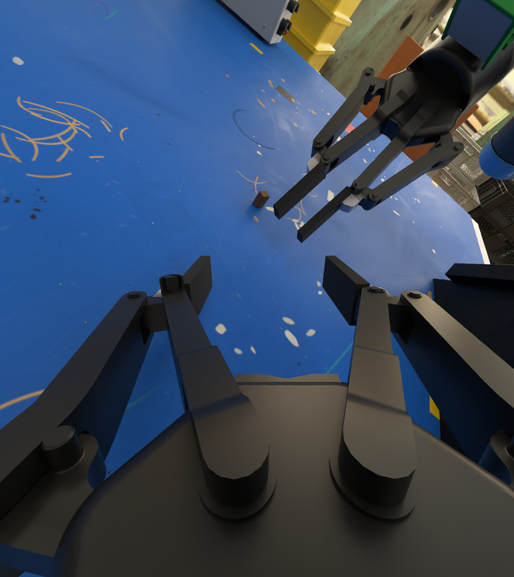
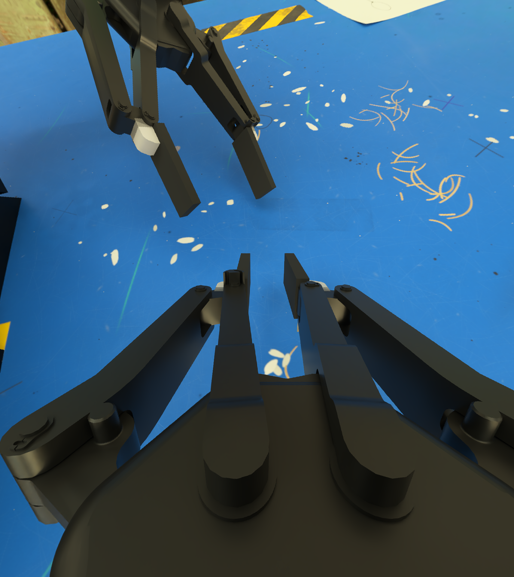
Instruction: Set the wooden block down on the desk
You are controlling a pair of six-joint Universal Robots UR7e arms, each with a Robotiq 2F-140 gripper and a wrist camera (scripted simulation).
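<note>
The block (image 1: 261, 199) rests on the desk (image 1: 124, 234), just beside the right gripper (image 1: 288, 224) fingertips and outside them. That gripper is slightly parted and empty, seemingly having released it. The left gripper (image 1: 267, 268), spread wide and empty, hangs well short.

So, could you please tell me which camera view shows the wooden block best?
The left wrist view: the wooden block sits on the blue desk beside the right end effector. The right wrist view does not show it.
</note>
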